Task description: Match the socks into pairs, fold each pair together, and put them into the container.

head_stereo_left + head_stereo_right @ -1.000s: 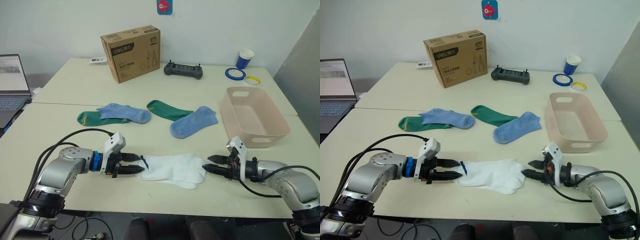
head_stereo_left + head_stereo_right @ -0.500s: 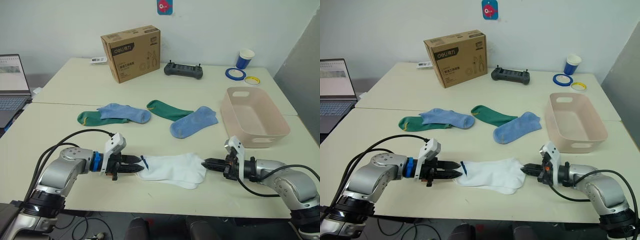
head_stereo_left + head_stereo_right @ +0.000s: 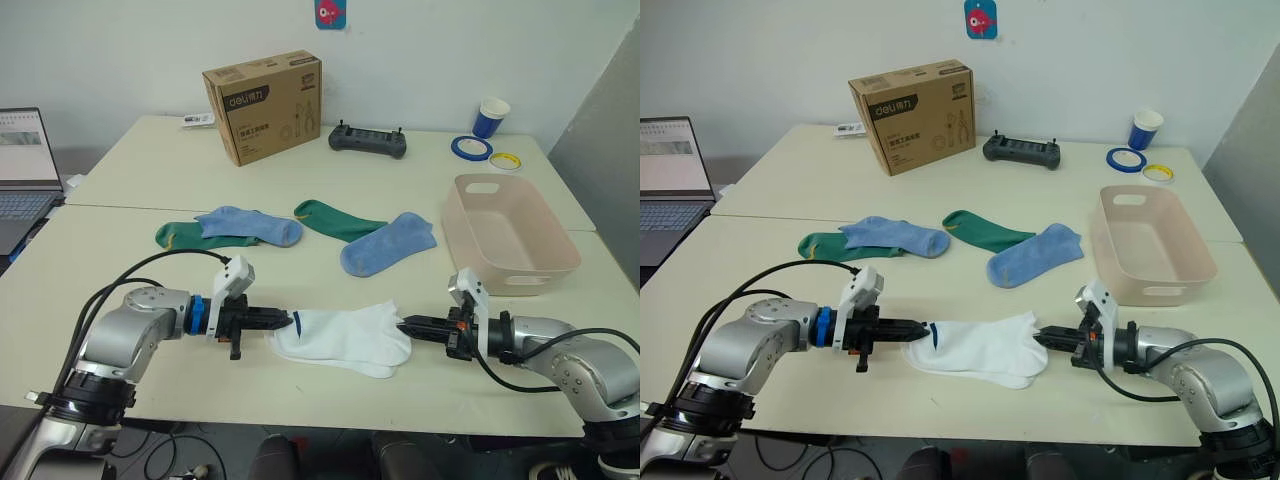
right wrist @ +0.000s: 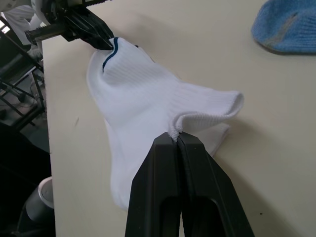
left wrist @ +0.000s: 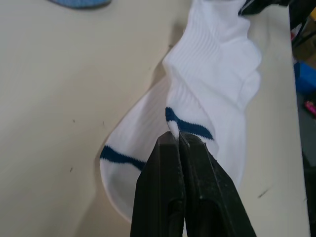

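The table [image 3: 120,160] carries everything. Near its front edge the white socks [image 3: 345,338] lie stacked, long axis running 9 to 3 o'clock, the blue-striped cuff end pointing to 9 and the toe end to 3. The left gripper [image 3: 286,321] is clamped on the cuff of the top sock; the left wrist view shows its fingers [image 5: 168,192] pressed together on the fabric just by the blue stripe. The right gripper [image 3: 404,323] is clamped on the opposite end, its fingers [image 4: 170,168] pinching a raised fold of the toe. So the socks lie between the two grippers, one at 9 o'clock, one at 3.

The pink basin [image 3: 508,236] sits at about 2 o'clock from the socks, beside the right arm. A cardboard box [image 3: 262,105] stands far back at 11 o'clock, a laptop [image 3: 25,165] off at 10. At 12 o'clock lie two blue socks [image 3: 388,244] [image 3: 250,224] and two green socks [image 3: 335,220] [image 3: 185,236]; the left blue one overlaps the left green one. Farther back are a black controller [image 3: 367,140], a blue cup [image 3: 490,117] and tape rolls [image 3: 470,147]. Bare tabletop lies between the white socks and the basin.
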### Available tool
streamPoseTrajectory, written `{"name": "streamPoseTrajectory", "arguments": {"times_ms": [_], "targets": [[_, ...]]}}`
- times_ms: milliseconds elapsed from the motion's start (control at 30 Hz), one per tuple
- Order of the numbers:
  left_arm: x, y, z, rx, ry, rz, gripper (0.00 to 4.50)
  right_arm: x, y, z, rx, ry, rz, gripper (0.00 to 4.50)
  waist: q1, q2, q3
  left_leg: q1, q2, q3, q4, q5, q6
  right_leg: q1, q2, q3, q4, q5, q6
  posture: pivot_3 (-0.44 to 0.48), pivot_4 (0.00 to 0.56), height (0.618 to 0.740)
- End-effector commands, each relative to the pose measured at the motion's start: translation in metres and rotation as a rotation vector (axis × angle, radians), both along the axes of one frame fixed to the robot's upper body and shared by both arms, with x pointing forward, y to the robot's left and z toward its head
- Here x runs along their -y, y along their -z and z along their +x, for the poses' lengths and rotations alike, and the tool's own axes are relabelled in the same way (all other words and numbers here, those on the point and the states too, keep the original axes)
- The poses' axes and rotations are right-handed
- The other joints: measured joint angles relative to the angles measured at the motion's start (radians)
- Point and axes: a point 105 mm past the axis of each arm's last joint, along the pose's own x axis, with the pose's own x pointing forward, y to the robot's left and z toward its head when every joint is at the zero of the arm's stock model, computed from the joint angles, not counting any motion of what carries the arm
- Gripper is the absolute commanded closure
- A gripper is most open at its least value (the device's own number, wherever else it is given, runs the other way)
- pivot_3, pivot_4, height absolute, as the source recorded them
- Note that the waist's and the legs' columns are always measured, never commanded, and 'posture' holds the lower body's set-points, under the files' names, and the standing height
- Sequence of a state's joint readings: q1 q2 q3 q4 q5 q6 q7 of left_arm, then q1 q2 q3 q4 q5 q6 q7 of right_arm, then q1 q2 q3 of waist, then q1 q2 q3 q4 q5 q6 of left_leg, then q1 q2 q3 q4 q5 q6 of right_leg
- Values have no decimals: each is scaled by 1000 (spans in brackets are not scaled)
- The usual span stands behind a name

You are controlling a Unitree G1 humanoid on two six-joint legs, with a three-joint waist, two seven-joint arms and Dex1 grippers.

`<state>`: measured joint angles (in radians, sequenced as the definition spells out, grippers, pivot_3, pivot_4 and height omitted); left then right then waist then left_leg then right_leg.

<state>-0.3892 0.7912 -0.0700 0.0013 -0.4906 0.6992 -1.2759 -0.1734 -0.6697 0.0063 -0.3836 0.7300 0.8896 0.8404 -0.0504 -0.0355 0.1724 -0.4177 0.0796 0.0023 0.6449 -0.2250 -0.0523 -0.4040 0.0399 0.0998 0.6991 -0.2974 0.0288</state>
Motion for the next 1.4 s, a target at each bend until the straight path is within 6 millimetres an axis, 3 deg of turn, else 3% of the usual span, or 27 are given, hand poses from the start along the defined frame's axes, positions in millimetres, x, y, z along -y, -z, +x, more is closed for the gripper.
{"name": "streamPoseTrajectory", "arguments": {"times_ms": [33, 300, 700, 933, 1167, 1400], "targets": [[-10, -15, 9, 14, -12, 7, 4443, -12, -16, -12, 6, -31, 76, 4500, 0, 0, 0, 0, 0, 0, 0, 0, 0, 0, 0, 0, 0, 0, 0, 0, 150, 740], [-17, -16, 9, -69, 47, 62, 4443, -23, -18, -26, -87, 16, 185, 4500, -1, 0, 0, -1, 0, 0, 0, 0, 0, 0, 0, 0, 0, 0, 0, 0, 150, 740], [-15, -7, 9, -117, 60, 103, 4443, -15, 0, -24, -126, 102, 142, 4500, -3, 0, 0, 0, 0, 0, 0, 0, 0, 0, 0, 0, 0, 0, 0, 0, 150, 740], [-16, -24, 0, -142, 86, 57, 4443, -19, -22, -38, -149, 5, 225, 4500, -4, 0, 0, -1, 0, 0, 0, 0, 0, -1, 0, 0, 0, 0, 0, 0, 150, 740], [-11, -27, -12, -193, 125, 33, 4443, -24, -20, -51, -222, -38, 251, 4500, -5, 0, 0, -1, 0, -1, 0, 0, 0, 0, 0, 0, 0, 0, -1, 0, 150, 740], [-14, -2, -7, -161, 109, 134, 4443, -7, 1, -25, -188, 104, 176, 4500, -4, 0, 0, 0, 0, 0, 0, 0, 0, 0, 0, 0, 0, 0, -1, 0, 150, 740]]}}
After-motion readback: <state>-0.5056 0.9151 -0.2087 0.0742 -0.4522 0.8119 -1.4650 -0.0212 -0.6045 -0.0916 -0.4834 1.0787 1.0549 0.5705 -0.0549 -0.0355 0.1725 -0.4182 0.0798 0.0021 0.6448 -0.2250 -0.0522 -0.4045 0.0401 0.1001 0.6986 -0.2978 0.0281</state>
